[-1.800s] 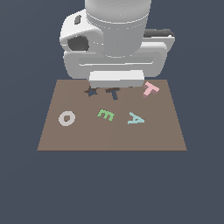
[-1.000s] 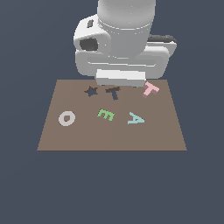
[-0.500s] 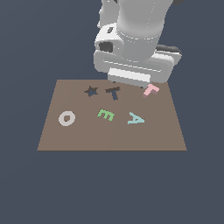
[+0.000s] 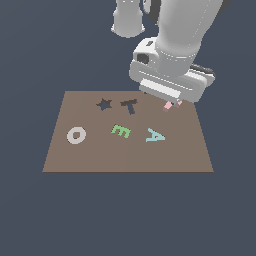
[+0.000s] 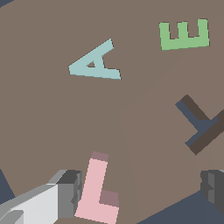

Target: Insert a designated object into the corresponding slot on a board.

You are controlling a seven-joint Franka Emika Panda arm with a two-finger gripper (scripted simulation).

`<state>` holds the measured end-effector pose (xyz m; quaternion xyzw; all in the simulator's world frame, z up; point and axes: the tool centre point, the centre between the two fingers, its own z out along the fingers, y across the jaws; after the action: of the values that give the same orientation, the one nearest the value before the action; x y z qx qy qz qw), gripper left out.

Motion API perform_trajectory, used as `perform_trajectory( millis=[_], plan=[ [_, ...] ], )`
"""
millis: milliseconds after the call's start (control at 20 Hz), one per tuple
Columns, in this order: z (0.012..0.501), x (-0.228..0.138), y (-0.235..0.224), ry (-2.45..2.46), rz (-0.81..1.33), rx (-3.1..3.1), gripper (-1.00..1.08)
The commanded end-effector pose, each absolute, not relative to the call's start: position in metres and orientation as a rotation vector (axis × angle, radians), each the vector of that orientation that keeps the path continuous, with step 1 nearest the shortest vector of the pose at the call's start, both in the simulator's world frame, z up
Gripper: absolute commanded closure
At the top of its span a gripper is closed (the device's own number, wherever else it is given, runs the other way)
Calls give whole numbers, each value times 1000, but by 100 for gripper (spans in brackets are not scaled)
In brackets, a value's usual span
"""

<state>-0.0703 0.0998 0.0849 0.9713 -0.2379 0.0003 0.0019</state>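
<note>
In the exterior view the bare front part of the brown board [image 4: 125,157] lies nearest, and beyond it a row of three pieces rests on it: a grey ring [image 4: 76,135] toward the exterior view's left, the green E [image 4: 121,131] in the middle, and the teal A [image 4: 155,135] toward the right. Farther back sit the dark star cutout [image 4: 104,104] and, just beside it, the dark T-shaped slot [image 4: 130,105], unfilled. At the far right corner only a sliver of the pink T [image 4: 172,105] shows below the arm's white wrist housing, which covers the rest; the fingertips just peek out below the housing.

The wrist view fills some of this in. The pink T [image 5: 98,190] lies flat on the board, part of its crossbar cut off by the frame edge. The gripper [image 5: 142,190] stands with its jaws spread wide: one finger [image 5: 70,192] sits just beside the T, the other [image 5: 213,188] is well apart and cropped. Whether the near finger touches the block is unclear. The slot [image 5: 199,124], A [image 5: 96,63] and E [image 5: 183,34] lie beyond.
</note>
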Motion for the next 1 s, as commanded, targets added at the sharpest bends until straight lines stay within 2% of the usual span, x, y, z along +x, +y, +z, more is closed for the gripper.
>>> perform_trajectory(
  millis=[0, 500, 950],
  plan=[
    [77, -74, 110, -825, 1, 3028, -92],
    [55, -80, 141, -1024, 1, 2969, -92],
    [50, -80, 150, -1079, 0, 2950, -92]
  ],
)
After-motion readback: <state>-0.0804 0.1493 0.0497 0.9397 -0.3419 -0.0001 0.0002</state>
